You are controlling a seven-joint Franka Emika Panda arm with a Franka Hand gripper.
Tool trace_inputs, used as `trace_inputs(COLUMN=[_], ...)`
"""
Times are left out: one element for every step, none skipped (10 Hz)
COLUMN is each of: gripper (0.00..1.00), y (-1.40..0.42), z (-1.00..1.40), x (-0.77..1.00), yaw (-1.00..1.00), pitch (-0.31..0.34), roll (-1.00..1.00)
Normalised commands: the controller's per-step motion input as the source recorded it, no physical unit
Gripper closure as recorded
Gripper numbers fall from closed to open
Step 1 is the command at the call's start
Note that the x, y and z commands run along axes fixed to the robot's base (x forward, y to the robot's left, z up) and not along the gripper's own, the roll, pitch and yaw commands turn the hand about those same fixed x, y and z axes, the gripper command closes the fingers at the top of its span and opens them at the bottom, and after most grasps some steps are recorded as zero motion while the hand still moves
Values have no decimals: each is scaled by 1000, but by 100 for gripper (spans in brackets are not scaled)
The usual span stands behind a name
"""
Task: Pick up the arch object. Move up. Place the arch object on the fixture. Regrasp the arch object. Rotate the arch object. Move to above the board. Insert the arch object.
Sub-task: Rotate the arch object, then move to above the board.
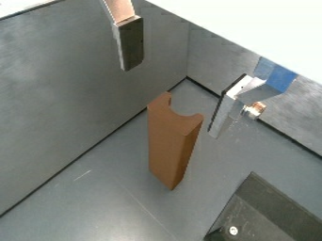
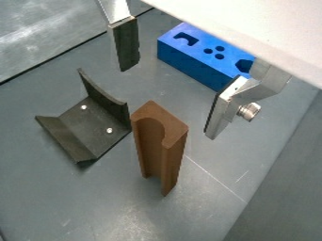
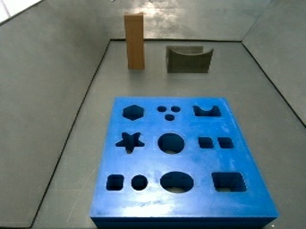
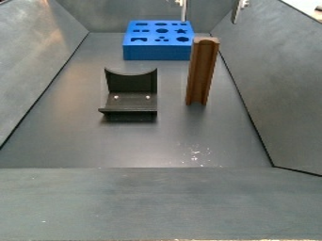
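Both wrist views show the gripper point(image 2: 176, 80) hovering above the tall orange-brown arch block point(image 2: 160, 146), fingers point(image 2: 123, 45) spread apart and empty. That block stands upright on the grey floor point(image 4: 164, 136), just beside the dark grey-green curved fixture point(image 4: 128, 94). Further off lies the thick blue cut-out board point(image 3: 180, 156).

One arch object point(image 2: 160, 146), one fixture point(image 2: 86, 127), one board point(image 2: 201, 56), one hand point(image 2: 179, 77)

Both wrist views look steeply down from close above the gripper point(image 2: 176, 77) onto the upright arch object point(image 2: 160, 146). Both side views sit higher and farther off at opposite ends — one with the board point(image 3: 180, 152) nearest at 6 o'clock, one with the board at 12 o'clock beyond the fixture point(image 4: 128, 94) — sharing the whole floor.
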Motion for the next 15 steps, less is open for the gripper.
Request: trace_inputs(gripper=[0, 0, 0, 0, 0, 0, 0, 0, 0, 100, 100, 100, 100, 100, 100], y=[0, 1, 1, -1, -4, -6, -8, -8, -8, 0, 160, 155, 146, 137, 134], z=[-1000, -1000, -1000, -1000, -829, -675, -524, -376, -187, 0, 1000, 1000, 1000, 1000, 1000], x=[0, 17, 35, 33, 24, 17, 14, 14, 19, 0, -4, -5, 1, 7, 6], yaw=[111, 76, 60, 53, 49, 46, 42, 39, 36, 35, 20, 9, -1, -11, -18], pitch=[67, 47, 7, -15, -42, -55, -65, -66, -64, -60, 295, 297, 274, 228, 161], roll=[-86, -83, -78, -78, -80, -82, -83, -85, -87, -90, -57, -56, -53, -44, -32])
